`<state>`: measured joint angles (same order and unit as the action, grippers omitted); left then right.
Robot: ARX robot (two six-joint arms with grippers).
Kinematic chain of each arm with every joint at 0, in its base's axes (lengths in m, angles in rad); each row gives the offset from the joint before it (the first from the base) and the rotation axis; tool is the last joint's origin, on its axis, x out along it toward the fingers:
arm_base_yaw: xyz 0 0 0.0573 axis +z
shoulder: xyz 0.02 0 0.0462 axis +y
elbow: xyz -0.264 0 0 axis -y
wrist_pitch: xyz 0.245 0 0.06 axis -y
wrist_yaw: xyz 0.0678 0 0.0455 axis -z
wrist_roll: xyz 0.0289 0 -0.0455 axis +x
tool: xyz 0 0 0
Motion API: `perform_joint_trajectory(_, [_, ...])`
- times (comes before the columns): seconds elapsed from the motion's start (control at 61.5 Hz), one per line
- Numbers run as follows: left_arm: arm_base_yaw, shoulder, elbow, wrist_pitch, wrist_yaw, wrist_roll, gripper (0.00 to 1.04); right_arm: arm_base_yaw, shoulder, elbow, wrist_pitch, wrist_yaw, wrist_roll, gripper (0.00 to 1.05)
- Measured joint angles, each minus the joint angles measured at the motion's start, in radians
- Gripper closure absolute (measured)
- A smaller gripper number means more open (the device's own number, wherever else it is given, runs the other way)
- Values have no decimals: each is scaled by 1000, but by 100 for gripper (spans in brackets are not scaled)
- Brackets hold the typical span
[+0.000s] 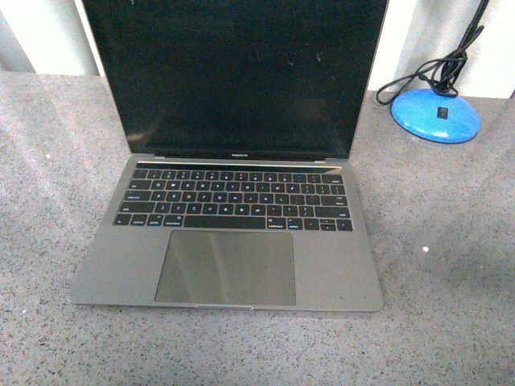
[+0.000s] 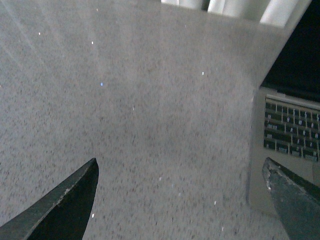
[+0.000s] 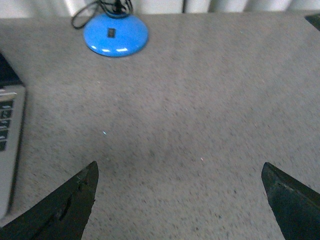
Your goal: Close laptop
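Note:
The grey laptop (image 1: 229, 241) stands open in the middle of the speckled grey table (image 1: 451, 265), its dark screen upright and its black keyboard and large trackpad facing me. Neither arm shows in the front view. My left gripper (image 2: 181, 172) hovers open over bare table, with the laptop (image 2: 287, 130) just beside one of its fingertips (image 2: 280, 180). My right gripper (image 3: 180, 175) is open over bare table on the other side, and an edge of the laptop (image 3: 9, 130) shows at the frame's border. Nothing sits between either pair of fingers.
A blue dome-shaped lamp base (image 1: 435, 114) with a black cable stands at the table's back right; it also shows as the blue base (image 3: 116, 34) in the right wrist view. A white wall or curtain runs behind the table.

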<state>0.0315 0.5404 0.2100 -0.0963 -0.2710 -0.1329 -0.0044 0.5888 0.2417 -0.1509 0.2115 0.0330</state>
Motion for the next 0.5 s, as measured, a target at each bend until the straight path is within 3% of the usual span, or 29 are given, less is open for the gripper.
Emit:
perform_joint_trajectory(0.13, [137,237,117,213,136,11,7,0,217,110,135,-63,-23,10])
perform_joint_trajectory(0.244, [194,447,247,322,209,8,7,22,427,232,208,-90,-42,10])
perform_joint_trajectory(0.357, [187,632,389,402,231,-12,7,101,641,401,261,-98,-91,10])
perform_joint_trajectory(0.504, [116,734,491,446,237,-34,7,191,776,552,279,-103,-134,10])
